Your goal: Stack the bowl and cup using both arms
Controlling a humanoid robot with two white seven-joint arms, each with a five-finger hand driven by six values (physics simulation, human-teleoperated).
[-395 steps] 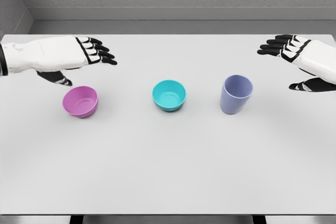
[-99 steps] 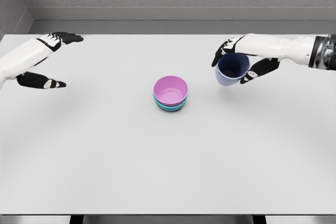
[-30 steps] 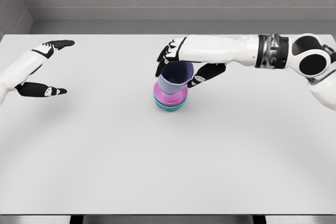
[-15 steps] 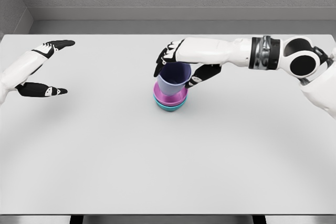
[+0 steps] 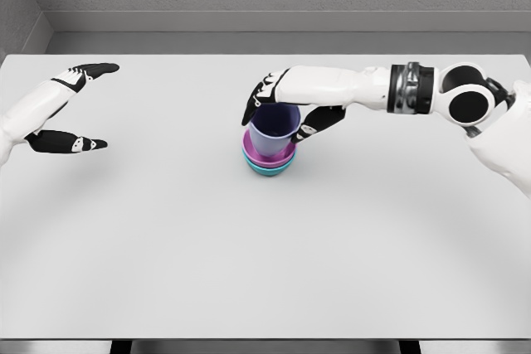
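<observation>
White table point(image 5: 249, 271); right hand point(image 5: 278, 105) fingers around unmarked lavender cup point(image 5: 274, 128); left hand point(image 5: 58, 109) fingers spread.

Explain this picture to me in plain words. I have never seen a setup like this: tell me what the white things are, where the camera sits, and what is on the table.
This is a computer-simulated humanoid robot, seen from a camera on its own head, looking down at a white table. The white shapes are its two arms, ending in five-finger hands with black fingers. The right hand reaches in from the right and grips a lilac cup, which sits in a pink bowl, itself nested in a teal bowl. The left hand rests open at the far left, holding nothing.
</observation>
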